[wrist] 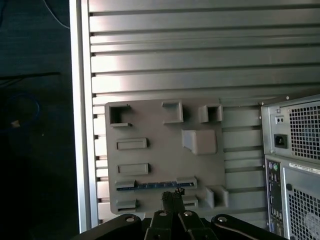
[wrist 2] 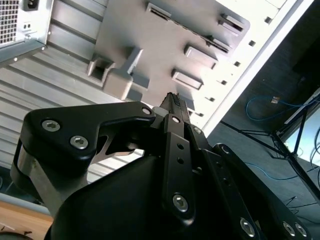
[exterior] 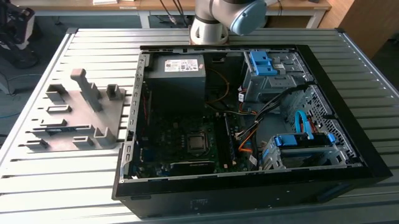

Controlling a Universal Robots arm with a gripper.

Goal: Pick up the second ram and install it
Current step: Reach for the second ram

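First wrist view: gripper (wrist: 173,194) is pinched closed with nothing between the tips. It hangs over the grey fixture (wrist: 165,150), still high above the second ram (wrist: 150,185). The ram is not picked yet. It stands on edge in a fixture slot between two end blocks, presumably so its top edge is free for a pinch.

Exterior view: the fixture lies at 9 o'clock from the PC case (exterior: 249,193), arm base (exterior: 209,30) at 12 o'clock. The case lies on its side, open, likely so the board slots face up.

Count: one ram in the fixture, one fixture, one case, one power supply (exterior: 177,74), two blue drive brackets (exterior: 260,63).
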